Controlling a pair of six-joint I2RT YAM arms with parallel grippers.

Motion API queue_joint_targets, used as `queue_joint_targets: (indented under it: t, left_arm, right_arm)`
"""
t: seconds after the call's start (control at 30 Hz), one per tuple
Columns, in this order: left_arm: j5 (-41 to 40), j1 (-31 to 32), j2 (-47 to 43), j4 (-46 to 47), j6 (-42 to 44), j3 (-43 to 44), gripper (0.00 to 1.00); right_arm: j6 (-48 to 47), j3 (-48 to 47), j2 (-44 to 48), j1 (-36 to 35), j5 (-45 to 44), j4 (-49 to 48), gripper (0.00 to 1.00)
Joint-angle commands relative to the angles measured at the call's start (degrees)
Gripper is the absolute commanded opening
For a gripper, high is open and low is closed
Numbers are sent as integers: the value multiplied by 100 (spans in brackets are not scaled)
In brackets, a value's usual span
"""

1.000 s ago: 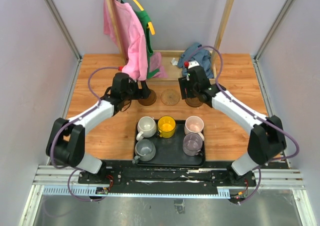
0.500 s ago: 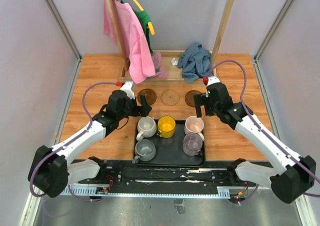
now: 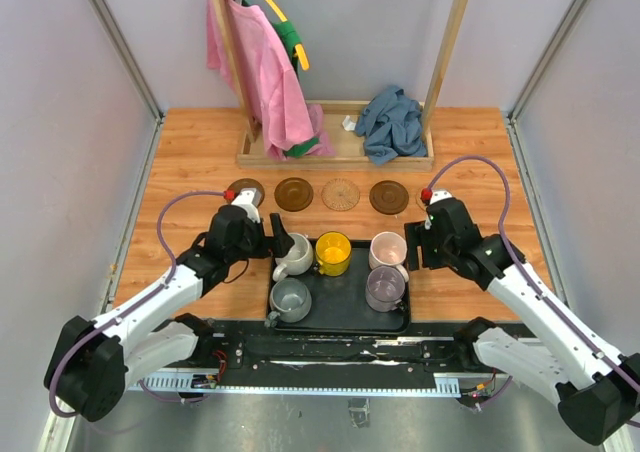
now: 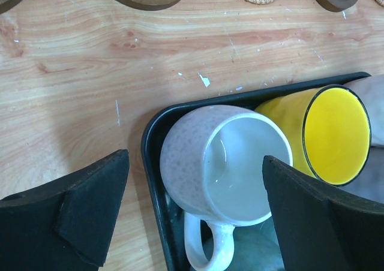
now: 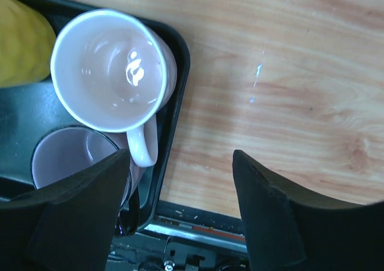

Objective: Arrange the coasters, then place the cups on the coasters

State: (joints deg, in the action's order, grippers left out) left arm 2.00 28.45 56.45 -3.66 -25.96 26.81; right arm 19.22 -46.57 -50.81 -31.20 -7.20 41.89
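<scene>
Hung left jaws apart over white mug (image 4: 216, 163), right jaws apart beside pink mug (image 5: 111, 67). Best closed clear of yellow mug (image 4: 336, 133).

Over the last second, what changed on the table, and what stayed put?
Both arms pulled back from the coasters toward the tray. The left fingers now stand open either side of the white mug; the right fingers are open beside the pink mug. Nothing was picked up. Mugs stayed in the tray, coasters in their row.
</scene>
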Motion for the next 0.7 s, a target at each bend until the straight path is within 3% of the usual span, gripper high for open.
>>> queue_joint_targets:
  t: [0.0,0.1,0.67]
  left_arm:
    - [60,45,-191,49,-162,-100,96]
    - [73,68,-230,63,-149,-101,96]
    - [33,108,-58,188,-94,-1,96]
  right_arm:
    - [476,242,171,-210,184,319,66]
    - [645,390,249,-275,155,350,60]
    - [938,727,-280,-753,125,166,58]
